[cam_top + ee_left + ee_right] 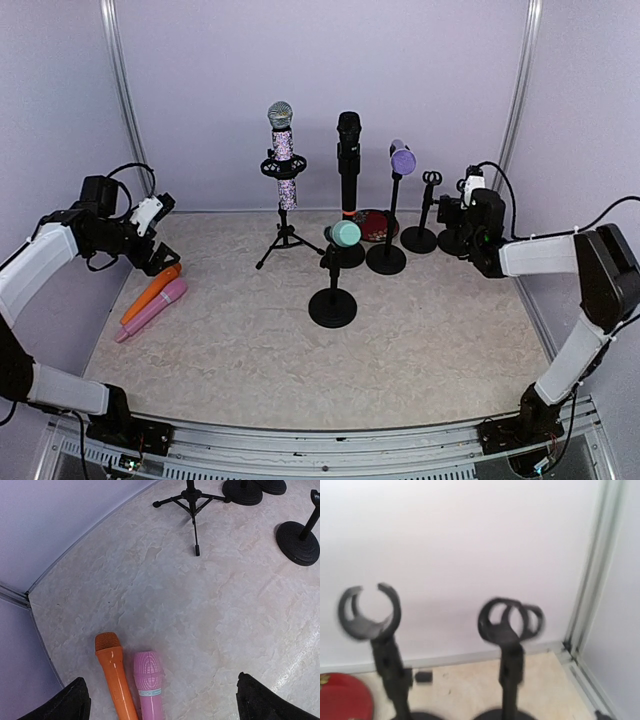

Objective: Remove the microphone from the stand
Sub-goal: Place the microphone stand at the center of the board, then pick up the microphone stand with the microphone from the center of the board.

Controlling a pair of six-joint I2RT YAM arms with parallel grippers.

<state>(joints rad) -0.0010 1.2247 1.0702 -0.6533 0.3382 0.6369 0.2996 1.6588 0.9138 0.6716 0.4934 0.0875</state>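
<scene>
Black microphone (348, 160) upright, head up.

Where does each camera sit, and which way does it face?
Top external: above and behind the arms, looking down across the table at the stands; left arm and right arm show.
Left wrist: on the left arm, looking down at the orange microphone and pink microphone; its own fingers fill the bottom corners.
Right wrist: on the right arm, facing the back wall and two empty clip stands; no fingers clearly show.
Shared: top and left wrist both show those two microphones.
</scene>
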